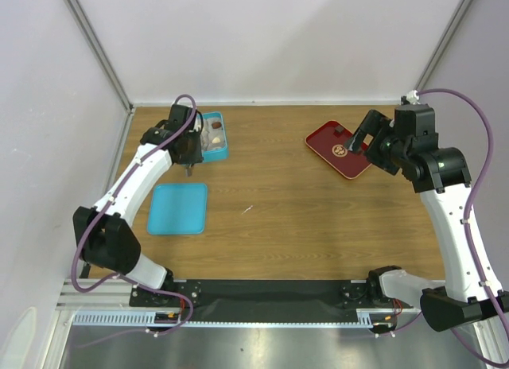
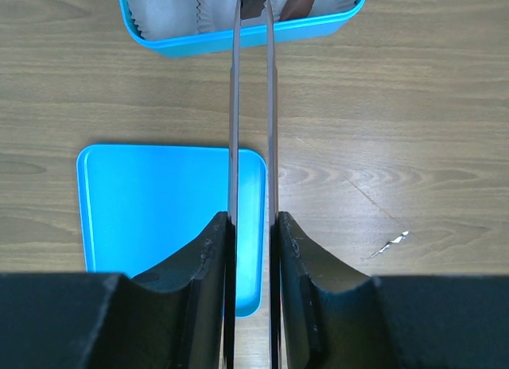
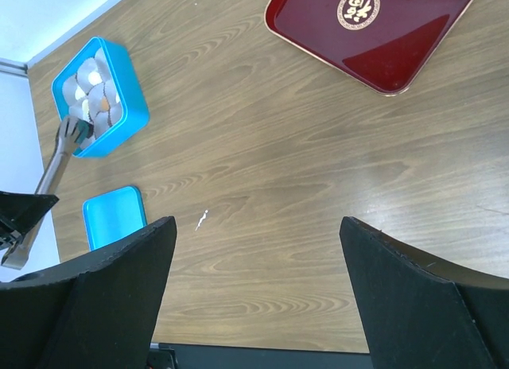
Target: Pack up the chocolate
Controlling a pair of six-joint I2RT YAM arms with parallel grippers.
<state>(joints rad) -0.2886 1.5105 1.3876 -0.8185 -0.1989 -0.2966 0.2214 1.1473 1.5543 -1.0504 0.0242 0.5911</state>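
Metal tongs (image 2: 233,106) clamped in left tool (image 2: 253,223) | tips cut off | right tool (image 3: 256,226) wide

Wooden table (image 1: 278,194): blue box (image 2: 175,44), lid (image 1: 178,209), red tray (image 3: 413,43).

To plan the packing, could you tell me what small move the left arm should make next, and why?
Probably lower the tongs slightly: the left gripper holds them pinched on what looks like a dark chocolate, over the blue box and its paper cups.

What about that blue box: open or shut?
Open. The blue box shows paper cups and chocolates inside; its lid lies apart on the table.
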